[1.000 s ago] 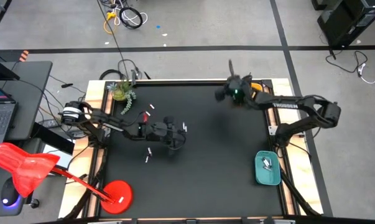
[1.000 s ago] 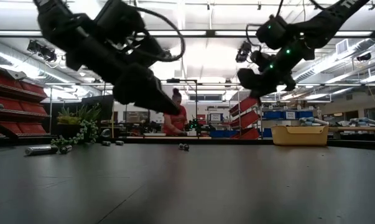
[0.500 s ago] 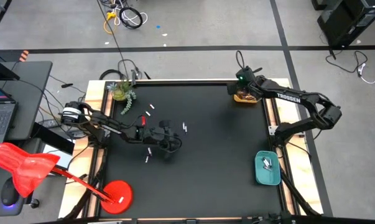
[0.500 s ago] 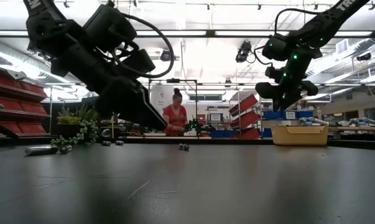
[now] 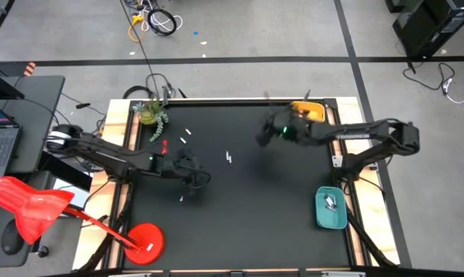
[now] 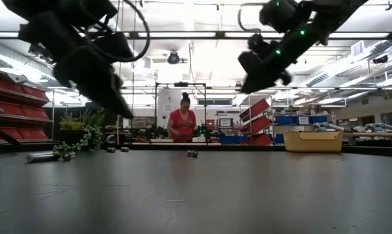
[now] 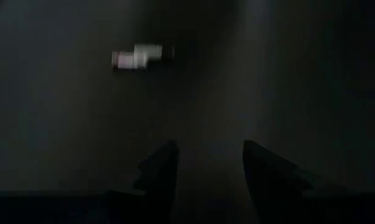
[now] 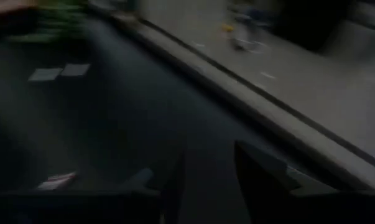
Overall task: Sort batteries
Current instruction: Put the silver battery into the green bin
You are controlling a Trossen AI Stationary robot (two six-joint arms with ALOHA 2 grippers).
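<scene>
On the counter, several batteries remain unsorted; left tool open, empty; right tool parted, empty.

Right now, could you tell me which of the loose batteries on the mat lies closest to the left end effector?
The battery just in front of the left end effector, left of the table's centre, is closest. The other batteries lie farther toward the plant and the mat's middle.

My two dark arms, thin black tubes with thick joints, little green lights on the right claw, black cable loops, left claw with two dark fingers
</scene>
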